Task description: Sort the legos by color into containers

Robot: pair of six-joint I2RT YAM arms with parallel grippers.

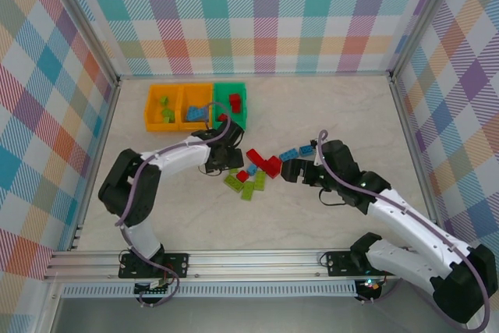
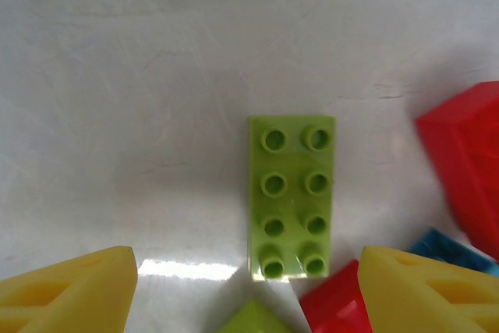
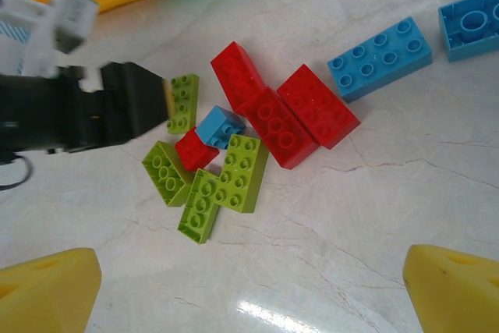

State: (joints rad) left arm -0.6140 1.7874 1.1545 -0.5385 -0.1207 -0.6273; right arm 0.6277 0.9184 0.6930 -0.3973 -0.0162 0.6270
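A lime green lego (image 2: 292,196) lies studs-up on the table, just ahead of my left gripper (image 2: 248,286). Its yellow fingers (image 2: 66,294) stand apart on either side and touch nothing. In the top view the left gripper (image 1: 226,163) hangs at the left edge of the lego pile (image 1: 251,178). The pile holds green legos (image 3: 234,173), red legos (image 3: 284,115) and a small blue one (image 3: 220,125). My right gripper (image 3: 253,294) is open over bare table near the pile, with nothing between its fingers. The containers sit at the back: two orange (image 1: 165,107) and one green (image 1: 231,103), each with a few bricks inside.
Two blue legos (image 3: 380,58) lie to the right of the pile, in front of the right gripper (image 1: 292,169). The left arm (image 3: 78,107) reaches in from the left beside the pile. Checked walls enclose the table on three sides.
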